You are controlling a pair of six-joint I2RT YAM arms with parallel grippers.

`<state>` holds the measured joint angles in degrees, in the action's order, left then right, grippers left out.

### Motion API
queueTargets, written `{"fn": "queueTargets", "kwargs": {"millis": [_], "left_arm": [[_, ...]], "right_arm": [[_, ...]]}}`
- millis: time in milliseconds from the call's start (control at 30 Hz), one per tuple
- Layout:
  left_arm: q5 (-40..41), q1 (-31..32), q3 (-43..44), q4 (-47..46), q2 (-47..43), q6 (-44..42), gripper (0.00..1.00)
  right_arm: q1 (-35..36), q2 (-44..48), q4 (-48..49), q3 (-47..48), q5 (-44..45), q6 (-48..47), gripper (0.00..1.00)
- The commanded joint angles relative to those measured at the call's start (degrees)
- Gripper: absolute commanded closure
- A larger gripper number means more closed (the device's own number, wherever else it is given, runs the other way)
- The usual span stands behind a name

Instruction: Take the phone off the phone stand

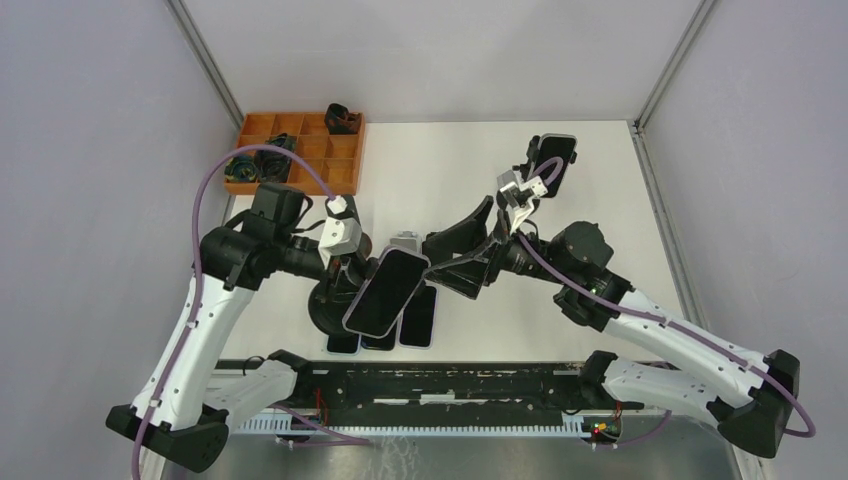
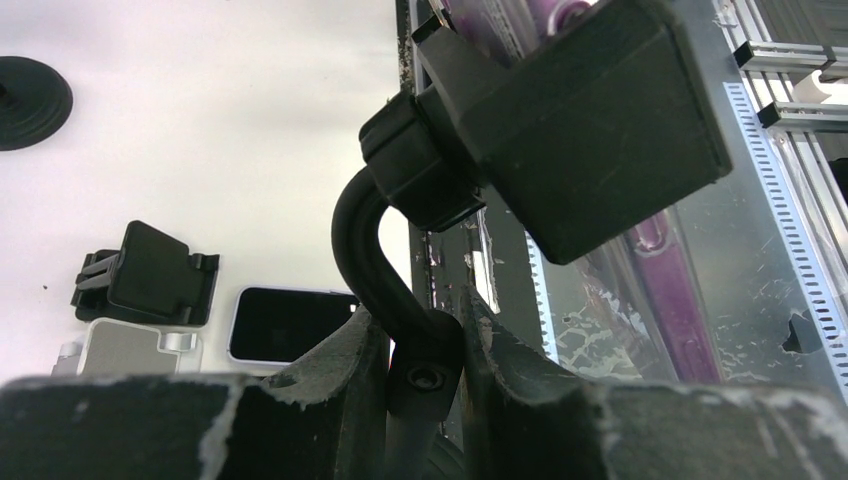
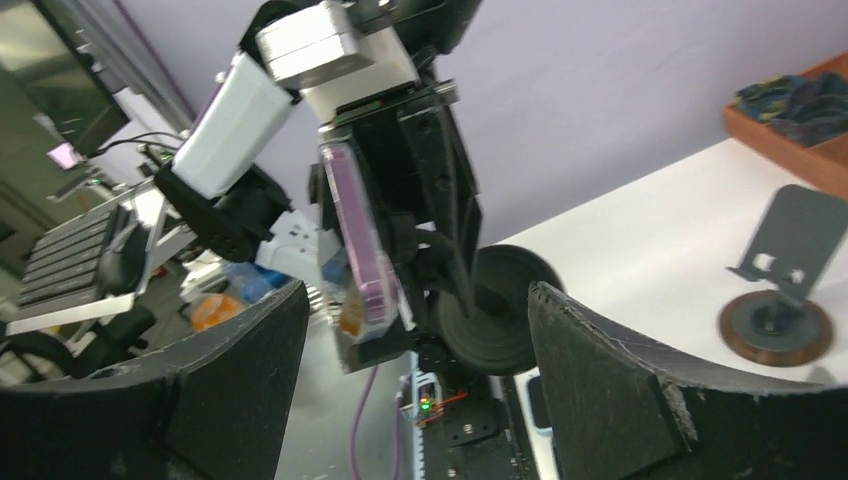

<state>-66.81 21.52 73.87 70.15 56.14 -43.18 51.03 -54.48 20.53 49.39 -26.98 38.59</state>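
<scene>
- The right pincer (image 3: pixel 418 305) stands wide open with nothing between its pads. It points at the phone (image 3: pixel 352 235), seen edge-on from there with its pink case showing. The phone is just beyond the fingertips and untouched.
- The left pincer (image 2: pixel 425 345) is clamped on the bent black neck of the phone stand (image 2: pixel 372 240), low down by a screw joint, steadying it.
- The phone sits in the stand's black clamp (image 2: pixel 590 120), raised above the near middle of the table (image 1: pixel 440 170), screen tilted upward. It is not out yet.
- To my eye the step in hand is getting a grip on the phone. The open pincer should come in square across the phone's long edges, clear of the clamp's arms, and close on the case rather than the glass.
- After that, I'd pull straight along the clamp's opening while the left side keeps the neck from swinging. A slanted pull would likely just twist the stand.
- The bendy neck may give, so a slow draw looks wiser.
- Other phones (image 1: pixel 415 325) lie flat on the table just beneath, so a dropped phone would land on them.
- Farther off stands a grey metal stand (image 3: pixel 785 290) on a round wooden base. An orange compartment tray (image 1: pixel 302 124) sits at the far left.
</scene>
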Motion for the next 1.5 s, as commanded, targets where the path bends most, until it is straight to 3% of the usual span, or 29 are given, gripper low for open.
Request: {"fn": "queueTargets", "kwargs": {"millis": [0,267,500,733,967,1033,1100,1400,1467], "left_arm": [[-6.2,0.0,3.0,-0.4,-0.3,-3.0,0.98],[-7.0,0.0,1.5,0.6,-0.3,-4.3,0.98],[-7.3,0.0,1.6,0.9,-0.1,-4.2,0.98],[-6.9,0.0,1.3,5.9,0.5,-8.9,0.98],[-6.4,0.0,2.0,11.5,1.6,-14.8,0.98],[-6.2,0.0,2.0,12.0,1.7,-15.4,0.98],[-6.3,0.0,1.9,12.1,1.7,-15.7,0.98],[-6.1,0.0,2.9,12.2,1.7,-16.1,0.98],[-5.8,0.0,2.9,12.3,1.6,-16.1,0.98]], "right_arm": [[1.7,-0.1,11.6,-3.0,-3.7,3.1,0.18],[4.3,-3.3,13.0,1.1,-7.2,-1.4,0.33],[6.4,-8.3,19.7,2.6,-10.3,0.2,0.46],[6.6,-9.5,22.8,4.9,-11.7,-1.3,0.69],[6.6,-8.3,20.9,4.2,-10.7,-3.9,0.69],[6.6,-8.1,20.8,4.0,-10.2,-4.3,0.55],[6.6,-8.5,20.8,4.3,-10.1,-4.7,0.52],[7.0,-9.8,22.3,3.6,-10.3,-2.2,0.69],[7.1,-9.7,22.2,3.3,-11.1,-1.7,0.66]]}}
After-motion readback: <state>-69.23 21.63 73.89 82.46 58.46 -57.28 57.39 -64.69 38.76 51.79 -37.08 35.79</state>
